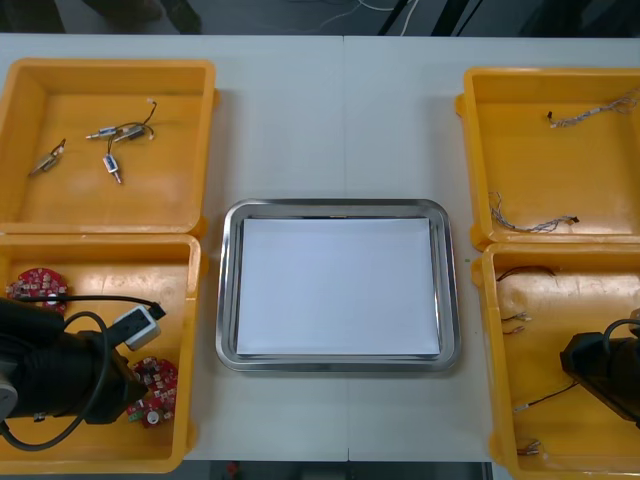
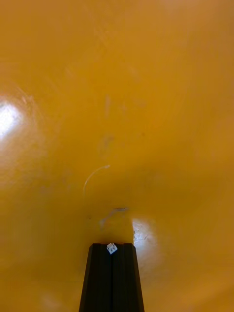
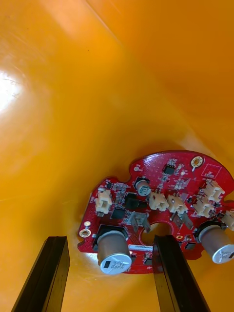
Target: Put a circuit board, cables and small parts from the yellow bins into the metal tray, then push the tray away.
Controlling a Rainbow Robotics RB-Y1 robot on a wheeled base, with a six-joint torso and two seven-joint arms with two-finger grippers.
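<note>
My left gripper [image 3: 109, 239] hangs open low in the near-left yellow bin [image 1: 100, 243]. Its fingers [image 3: 46, 273] straddle the edge of a round red circuit board [image 3: 161, 195] lying flat on the bin floor. That board [image 1: 157, 388] peeks out beside the left arm, and a second board [image 1: 35, 288] lies farther back. My right gripper [image 2: 111, 247] is down in the near-right yellow bin [image 1: 560, 320], shut, with a small white connector pinched at its tips. A thin black cable [image 1: 545, 399] runs toward it. The metal tray [image 1: 228, 290], white inside, holds nothing.
The far-left yellow bin [image 1: 200, 110] holds small metal parts [image 1: 112, 140]. The far-right yellow bin [image 1: 470, 150] holds twisted blue and white cables [image 1: 535, 224]. More cables [image 1: 525, 272] lie in the near-right bin.
</note>
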